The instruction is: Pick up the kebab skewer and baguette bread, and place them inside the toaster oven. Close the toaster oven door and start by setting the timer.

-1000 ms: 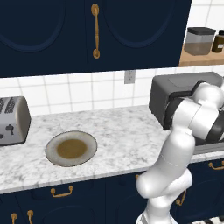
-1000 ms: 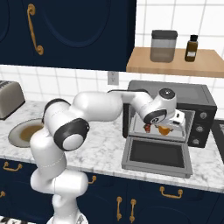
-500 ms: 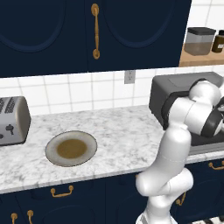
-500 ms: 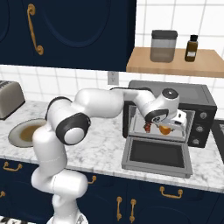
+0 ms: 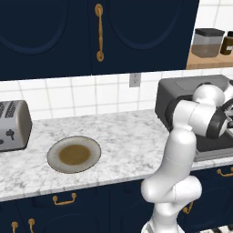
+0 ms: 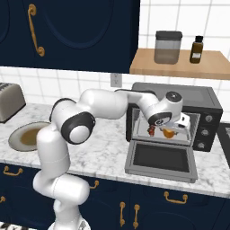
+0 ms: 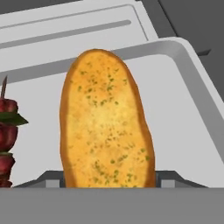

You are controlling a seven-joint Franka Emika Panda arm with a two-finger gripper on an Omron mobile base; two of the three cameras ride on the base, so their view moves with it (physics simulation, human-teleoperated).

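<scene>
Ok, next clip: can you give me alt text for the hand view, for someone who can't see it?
A golden-orange baguette bread seen close up, standing lengthwise over the pale metal tray of the toaster oven. The kebab skewer, with dark red chunks, lies beside it at the left edge.

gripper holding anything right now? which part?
Cannot tell for sure: the golden-orange baguette loaf sits between the gripper finger tips at its near end, over the grey oven tray.
</scene>
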